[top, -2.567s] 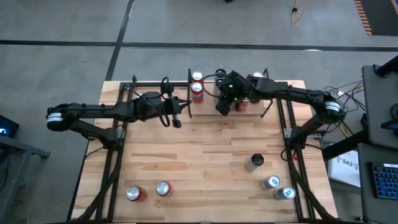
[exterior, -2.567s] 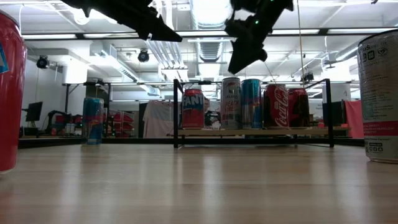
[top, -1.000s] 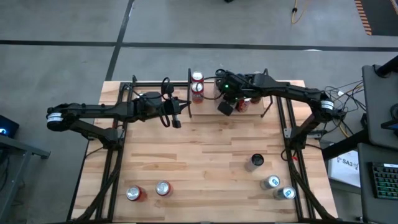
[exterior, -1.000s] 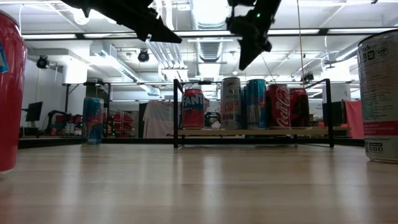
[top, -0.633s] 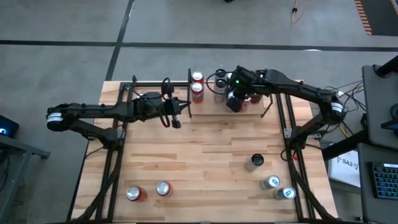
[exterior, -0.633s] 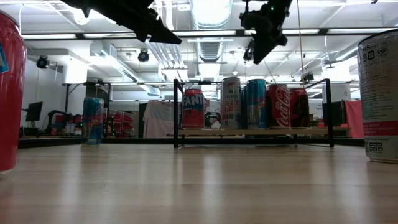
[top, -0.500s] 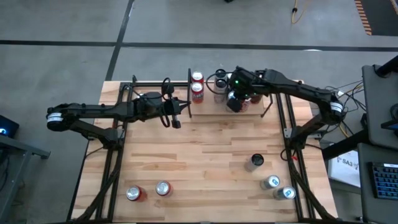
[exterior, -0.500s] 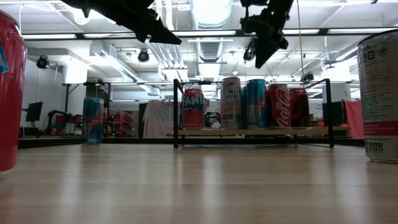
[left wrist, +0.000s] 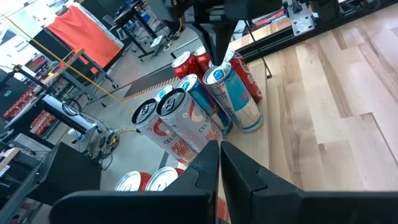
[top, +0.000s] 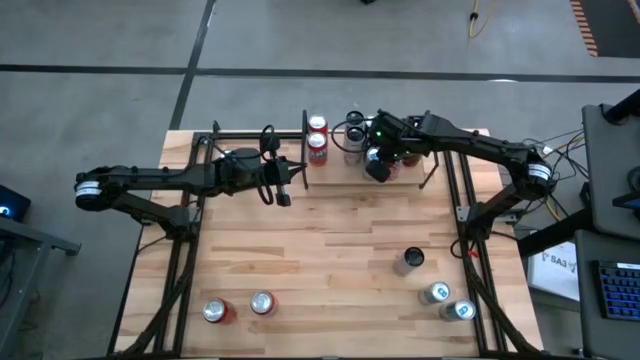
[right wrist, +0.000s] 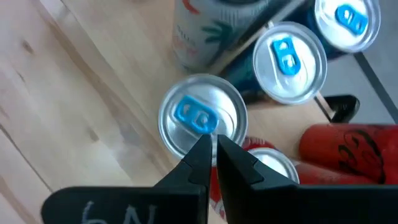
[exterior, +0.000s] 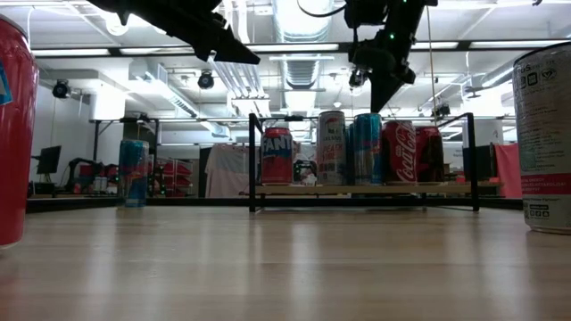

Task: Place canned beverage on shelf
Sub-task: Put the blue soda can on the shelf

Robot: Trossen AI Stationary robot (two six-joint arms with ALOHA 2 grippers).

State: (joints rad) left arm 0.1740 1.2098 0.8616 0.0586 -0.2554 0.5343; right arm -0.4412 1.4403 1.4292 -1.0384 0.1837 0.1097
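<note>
The shelf [top: 411, 172] [exterior: 357, 189] stands at the table's far edge with several cans upright on its board: a Fanta can [exterior: 277, 156], a white can [exterior: 331, 147], a blue can [exterior: 364, 147] and red cola cans [exterior: 399, 152]. My right gripper [top: 378, 170] [exterior: 384, 105] is shut and points down, right over a silver can top with a blue tab [right wrist: 200, 118]. It holds no can. My left gripper [top: 286, 195] [left wrist: 219, 146] is shut, holds nothing and hangs above the table left of the shelf. My right gripper's shut fingertips [right wrist: 205, 146] come from above over the near rim of the blue-tabbed can top [right wrist: 186, 140]. Whether they touch the can, I cannot tell. The can stands upright on the shelf among the others.
Two cans [top: 214, 311] [top: 262, 302] stand near the table's near left corner. Three more [top: 409, 261] [top: 434, 293] [top: 460, 310] stand at the near right. Black frame rails [top: 190, 230] [top: 465, 230] run along both table sides. The middle of the wooden tabletop [top: 330, 250] is bare.
My right gripper, now shut, has gone along the shelf toward the table's right edge and sunk a little toward the can tops. It now points more steeply down. The blue can has shifted a little to the right.
</note>
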